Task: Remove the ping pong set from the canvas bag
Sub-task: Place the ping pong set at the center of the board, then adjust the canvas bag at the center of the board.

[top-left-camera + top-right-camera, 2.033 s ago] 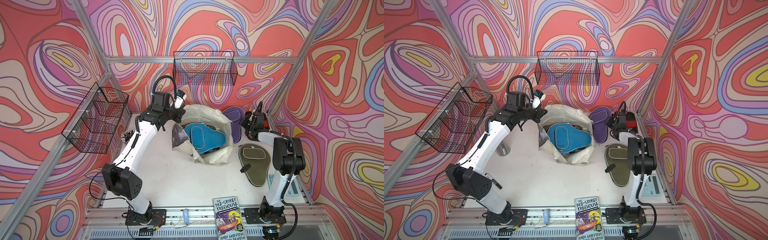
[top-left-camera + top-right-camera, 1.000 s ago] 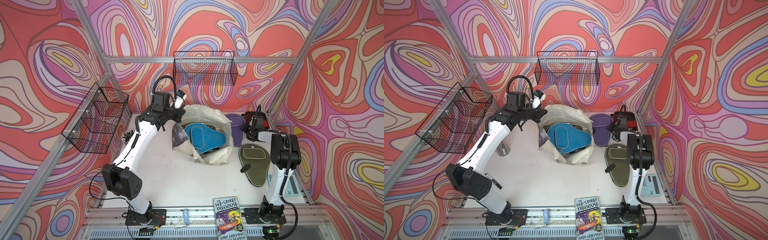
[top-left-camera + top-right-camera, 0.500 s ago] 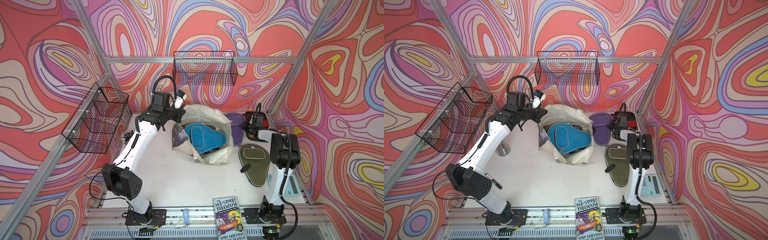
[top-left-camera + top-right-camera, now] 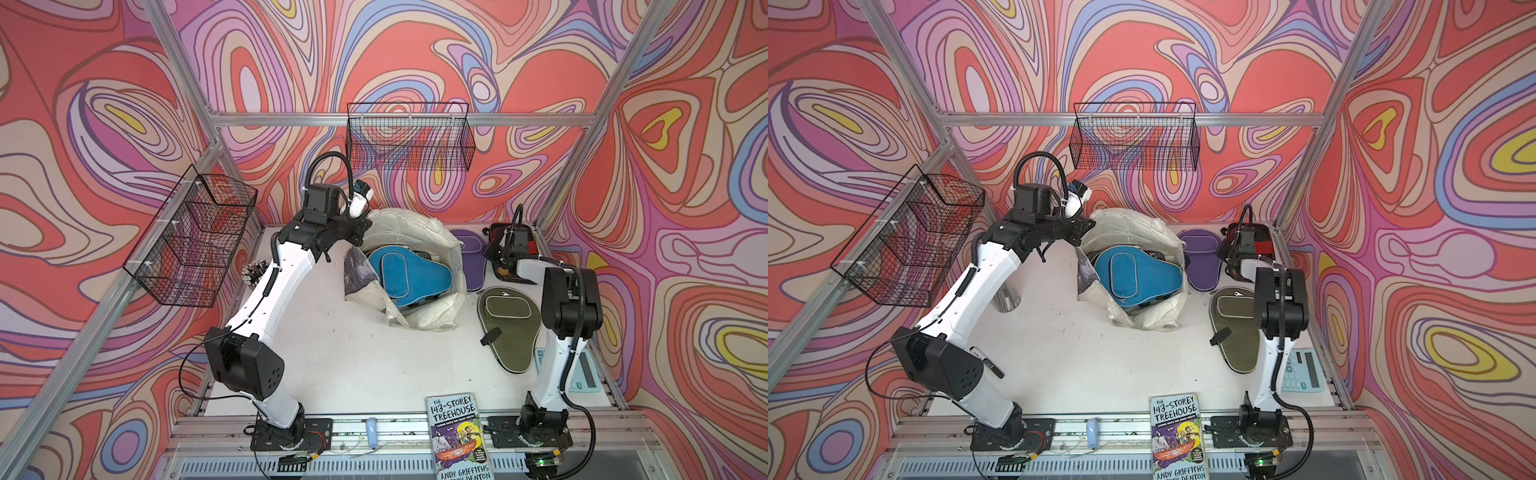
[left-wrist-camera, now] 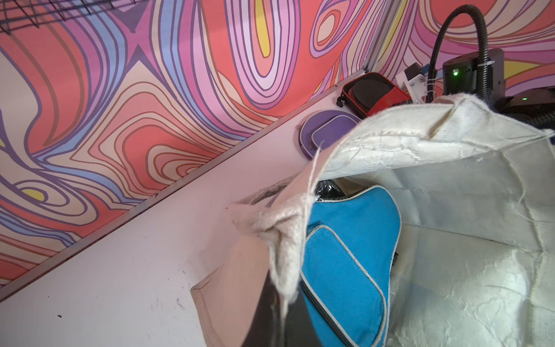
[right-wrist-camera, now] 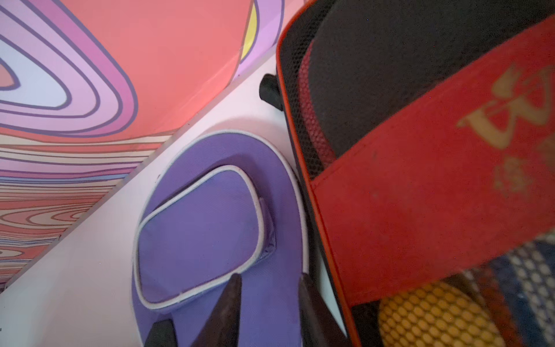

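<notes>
At twelve o'clock on the table (image 4: 332, 353), the canvas bag (image 4: 432, 232) gapes, holding a blue cover (image 4: 405, 274) over dark items. Clamped shut on its rim is the left tool (image 4: 360, 227). Toward two o'clock lie a purple cover (image 4: 467, 253) and a red-trimmed case (image 6: 420, 180). Over them hangs the right tool (image 6: 270, 279), fingers apart, gripping nothing. An olive cover (image 4: 509, 320) lies at three. Swirl-patterned walls (image 4: 415, 50) carry wire baskets (image 4: 409, 137).

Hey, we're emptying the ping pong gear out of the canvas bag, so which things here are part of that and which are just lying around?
Part of the job: canvas bag, blue cover inside it, purple cover, olive cover and red-edged case out on the table.
Lying about: paperback book, pale blue calculator, back wire basket, side wire basket.
</notes>
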`<state>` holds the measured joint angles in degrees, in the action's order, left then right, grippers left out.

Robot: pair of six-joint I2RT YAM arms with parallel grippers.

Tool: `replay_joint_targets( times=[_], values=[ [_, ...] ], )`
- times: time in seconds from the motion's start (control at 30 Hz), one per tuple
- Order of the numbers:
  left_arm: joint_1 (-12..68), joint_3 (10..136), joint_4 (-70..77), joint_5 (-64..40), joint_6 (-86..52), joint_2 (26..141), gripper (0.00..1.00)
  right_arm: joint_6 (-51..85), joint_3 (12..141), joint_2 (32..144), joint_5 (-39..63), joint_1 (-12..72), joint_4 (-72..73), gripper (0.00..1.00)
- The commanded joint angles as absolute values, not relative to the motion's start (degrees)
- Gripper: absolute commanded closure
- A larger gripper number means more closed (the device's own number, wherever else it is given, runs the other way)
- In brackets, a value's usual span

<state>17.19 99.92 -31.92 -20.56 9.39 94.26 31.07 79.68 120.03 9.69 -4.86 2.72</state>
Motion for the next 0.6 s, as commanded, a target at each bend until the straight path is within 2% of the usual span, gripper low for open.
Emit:
replay_joint_targets(
  times=[0.0, 0.17, 0.23, 0.37, 0.57],
  values=[
    [16.9, 99.7, -27.2, -22.4, 9.5, 91.6, 1.0, 30.4, 80.0, 116.1, 10.0, -5.2, 2.5, 0.67],
    [16.9, 98.8, -27.0, -22.2, 9.5, 90.6, 1.0, 30.4, 79.3, 112.8, 12.3, -5.2, 2.6, 0.59],
    [16.9, 98.4, -26.8, -22.5, 9.2, 90.1, 1.0, 29.9, 78.6, 110.6, 14.4, -5.2, 2.9, 0.45],
    [17.0, 96.5, -26.8, -23.0, 8.3, 88.1, 1.0, 28.1, 76.5, 104.5, 17.3, -5.0, 1.9, 0.02],
    [16.9, 89.8, -27.1, -20.6, 8.9, 81.0, 1.0, 23.2, 76.0, 95.9, 20.3, -3.8, -5.0, 0.02]
  ],
)
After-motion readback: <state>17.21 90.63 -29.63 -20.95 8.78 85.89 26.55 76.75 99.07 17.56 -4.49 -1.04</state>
